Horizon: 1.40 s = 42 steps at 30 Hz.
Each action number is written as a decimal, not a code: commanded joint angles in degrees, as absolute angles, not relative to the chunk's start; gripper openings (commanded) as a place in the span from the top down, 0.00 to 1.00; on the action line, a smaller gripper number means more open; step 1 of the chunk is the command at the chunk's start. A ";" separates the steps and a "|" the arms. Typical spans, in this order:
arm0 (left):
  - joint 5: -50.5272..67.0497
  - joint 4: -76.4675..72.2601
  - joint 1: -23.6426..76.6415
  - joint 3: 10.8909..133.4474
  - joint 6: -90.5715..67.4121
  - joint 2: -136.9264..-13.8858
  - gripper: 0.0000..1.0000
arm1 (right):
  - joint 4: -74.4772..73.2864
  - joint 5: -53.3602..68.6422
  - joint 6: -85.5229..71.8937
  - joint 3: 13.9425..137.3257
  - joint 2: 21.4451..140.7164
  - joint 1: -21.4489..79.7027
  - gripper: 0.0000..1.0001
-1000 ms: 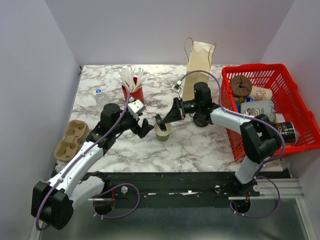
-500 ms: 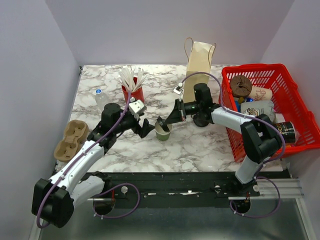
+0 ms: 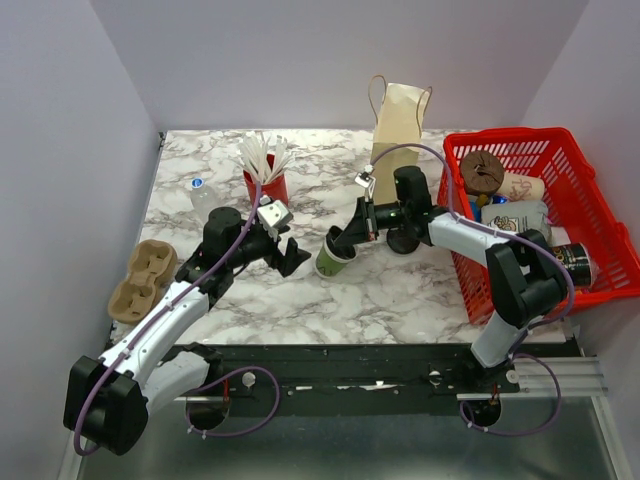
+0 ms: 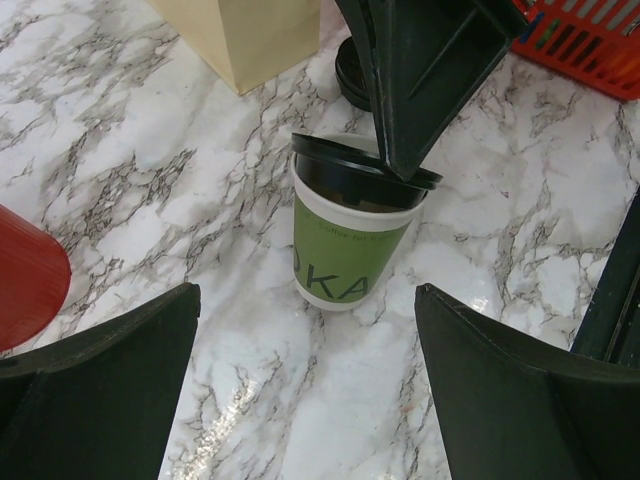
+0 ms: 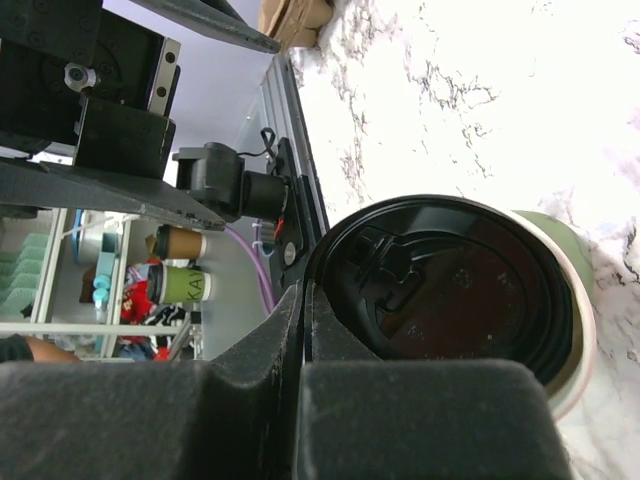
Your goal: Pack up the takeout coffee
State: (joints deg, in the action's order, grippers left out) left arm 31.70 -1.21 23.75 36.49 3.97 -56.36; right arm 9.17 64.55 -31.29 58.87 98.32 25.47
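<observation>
The takeout coffee (image 3: 328,263) is a small olive-green paper cup (image 4: 345,252) on the marble table, leaning with its top toward the right arm. Its black lid (image 4: 362,172) sits askew on the rim. My right gripper (image 3: 340,243) is shut on the near edge of that lid (image 5: 450,300), and its fingertips (image 5: 300,300) pinch the rim. My left gripper (image 3: 296,256) hovers just left of the cup. In the left wrist view it (image 4: 305,296) stands wide open with the cup a little beyond its fingers, apart from both.
A tan paper bag (image 3: 400,120) stands behind the cup. A red basket (image 3: 505,136) of cups is at the right. A red cup of white sticks (image 3: 268,186) is at the back left, a cardboard cup carrier (image 3: 142,278) at the left edge, and a loose black disc (image 4: 350,72) lies near the bag.
The right gripper has lowered the black lid onto the open cup and still holds the lid, and the cup now leans and sits slightly further right. The left arm has stayed put.
</observation>
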 commanded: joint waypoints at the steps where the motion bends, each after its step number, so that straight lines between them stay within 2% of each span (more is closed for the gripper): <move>1: 33.40 -3.51 23.64 35.42 3.43 -56.16 0.05 | 6.77 63.20 -28.74 59.15 96.77 25.31 0.94; 5: 33.14 -2.81 23.64 35.60 3.60 -55.90 0.05 | 6.59 63.37 -28.65 59.15 97.21 25.31 0.99; 23: 32.78 -1.49 23.64 35.16 5.71 -54.23 0.04 | 9.05 69.69 -30.76 62.23 96.15 28.30 0.99; 33: 39.99 -1.24 23.73 35.42 13.00 -54.40 0.03 | 14.68 74.00 -35.07 61.35 98.70 28.21 0.99; 42: 41.13 -0.26 23.73 36.39 14.41 -55.90 0.03 | 23.72 77.51 -43.22 60.03 101.51 28.13 0.99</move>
